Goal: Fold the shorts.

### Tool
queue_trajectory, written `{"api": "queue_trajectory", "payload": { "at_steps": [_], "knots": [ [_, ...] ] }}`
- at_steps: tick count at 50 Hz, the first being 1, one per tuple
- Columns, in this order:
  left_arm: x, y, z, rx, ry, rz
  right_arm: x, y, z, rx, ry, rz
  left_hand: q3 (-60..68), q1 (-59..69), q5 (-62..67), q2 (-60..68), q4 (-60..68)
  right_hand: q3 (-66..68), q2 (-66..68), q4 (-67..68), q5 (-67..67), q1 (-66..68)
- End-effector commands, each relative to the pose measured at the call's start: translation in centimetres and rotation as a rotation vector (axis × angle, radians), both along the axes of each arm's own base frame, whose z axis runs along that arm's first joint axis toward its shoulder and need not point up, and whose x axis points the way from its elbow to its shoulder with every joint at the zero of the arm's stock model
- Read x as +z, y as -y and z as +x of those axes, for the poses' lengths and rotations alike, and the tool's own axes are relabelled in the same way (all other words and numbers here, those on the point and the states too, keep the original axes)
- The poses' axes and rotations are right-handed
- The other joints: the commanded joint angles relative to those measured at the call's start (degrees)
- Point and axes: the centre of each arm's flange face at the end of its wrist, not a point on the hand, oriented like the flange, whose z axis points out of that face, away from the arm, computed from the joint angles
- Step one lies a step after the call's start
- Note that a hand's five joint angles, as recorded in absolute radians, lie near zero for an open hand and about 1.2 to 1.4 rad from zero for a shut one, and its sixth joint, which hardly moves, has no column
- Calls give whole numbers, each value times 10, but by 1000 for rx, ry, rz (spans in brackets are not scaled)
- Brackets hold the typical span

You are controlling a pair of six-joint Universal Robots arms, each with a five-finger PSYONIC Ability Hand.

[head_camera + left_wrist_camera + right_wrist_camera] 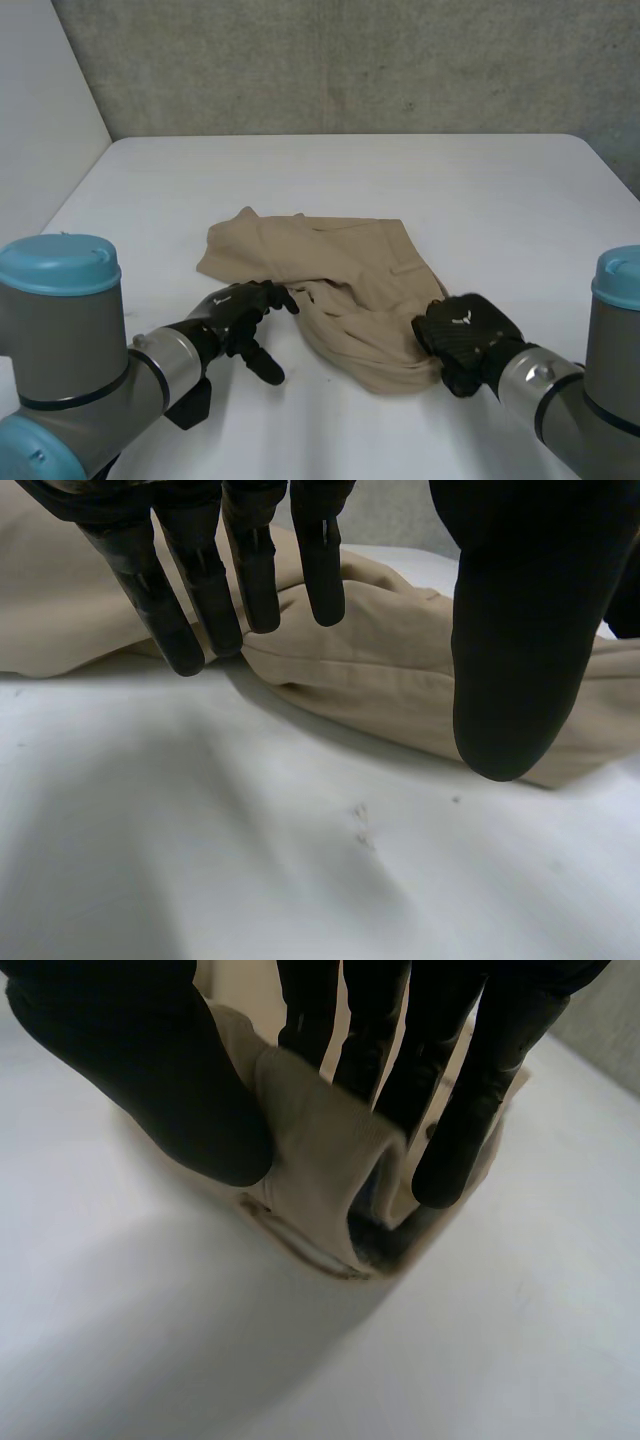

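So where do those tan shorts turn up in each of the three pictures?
Head view: the shorts lie mid-table, between the left hand and the right hand.
Left wrist view: the shorts stretch across at the left hand's fingertips and thumb.
Right wrist view: a fold of the shorts is pinched between the right hand's thumb and fingers.
Shared landmark: the white table under the cloth.
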Motion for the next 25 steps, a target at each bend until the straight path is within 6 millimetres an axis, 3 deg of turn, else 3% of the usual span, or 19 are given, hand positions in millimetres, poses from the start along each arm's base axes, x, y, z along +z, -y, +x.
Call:
{"api": "queue_trajectory", "payload": {
  "at_steps": [1, 2, 6, 10, 17, 20, 21, 22, 24, 25],
  "knots": [
    [-9, 18, -9, 25, -60, -26, 36, 0, 19, 43, 94, -140, 9, 5, 19, 11, 17, 130, 126, 126, 143, 251],
    [-10, 20, -10, 27, -65, -27, 55, -4, 24, 54, 145, -185, 6, 1, 16, 8, 14, 130, 126, 126, 143, 251],
    [-17, 29, -16, 47, -84, -19, 93, -12, 27, 53, 264, -247, -21, -26, -11, -19, -13, 130, 126, 126, 143, 251],
    [-20, 37, -23, 88, -96, -21, 113, -21, 24, 46, 311, -254, -60, -64, -49, -58, -52, 130, 126, 126, 143, 251],
    [-21, 31, -49, 50, -118, -43, 137, -33, 23, 43, 366, -272, -43, -48, -33, -41, -35, 130, 126, 126, 143, 251],
    [-18, 34, -52, 69, -119, -62, 145, -31, 18, -8, 366, -308, 196, 192, 207, 199, 204, 130, 126, 126, 143, 251],
    [-15, 36, -51, 94, -125, -81, 145, -30, 17, -18, 363, -315, 415, 411, 426, 418, 424, 130, 126, 126, 143, 251],
    [-11, 38, -49, 112, -131, -96, 145, -29, 16, -30, 359, -319, 504, 500, 515, 507, 512, 130, 126, 126, 143, 251],
    [3, 41, -46, 144, -150, -138, 146, -24, 13, -62, 346, -334, 544, 539, 554, 546, 552, 130, 126, 126, 143, 251],
    [26, 41, -40, 173, -178, -191, 148, -23, 13, -66, 345, -341, 544, 539, 554, 546, 552, 130, 126, 126, 143, 251]
  ]
}}
